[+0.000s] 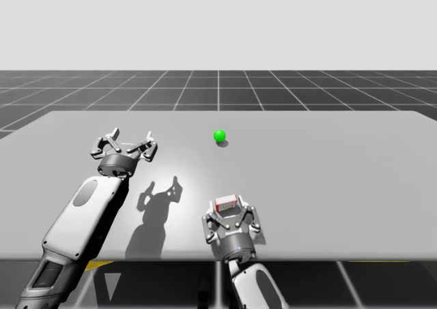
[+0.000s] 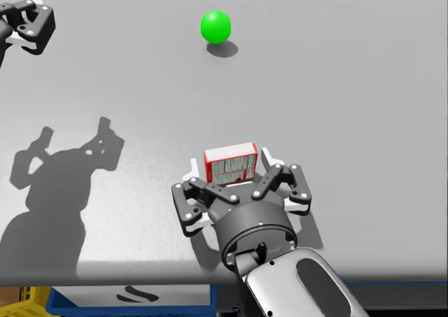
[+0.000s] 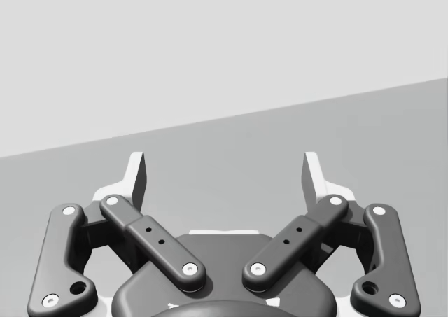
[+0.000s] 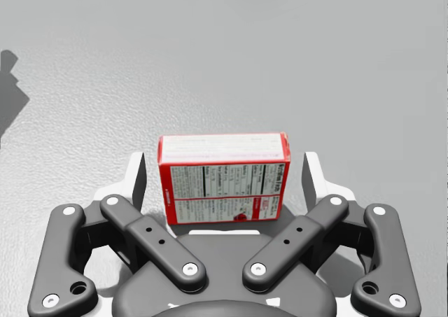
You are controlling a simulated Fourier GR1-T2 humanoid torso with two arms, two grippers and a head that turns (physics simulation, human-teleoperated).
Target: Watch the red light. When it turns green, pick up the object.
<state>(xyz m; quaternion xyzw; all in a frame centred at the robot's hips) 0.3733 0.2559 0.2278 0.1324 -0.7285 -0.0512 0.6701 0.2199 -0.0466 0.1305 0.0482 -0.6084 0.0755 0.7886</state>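
The light (image 1: pixel 219 136) (image 2: pixel 215 26) is a small ball glowing green at the table's middle back. A red and white box (image 1: pixel 226 202) (image 2: pixel 229 160) (image 4: pixel 223 179) stands on the table near the front edge. My right gripper (image 1: pixel 229 211) (image 2: pixel 229 168) (image 4: pixel 224 180) is open around it, with the box between its fingers and a small gap on each side. My left gripper (image 1: pixel 126 145) (image 3: pixel 224 180) hovers open above the table's left part, with nothing between its fingers, far from the box.
The grey table (image 1: pixel 341 172) is bare to the right of and behind the box. The left arm's shadow (image 2: pixel 63 170) falls on the table left of the box. A blue and yellow crate (image 2: pixel 42 299) shows below the front edge.
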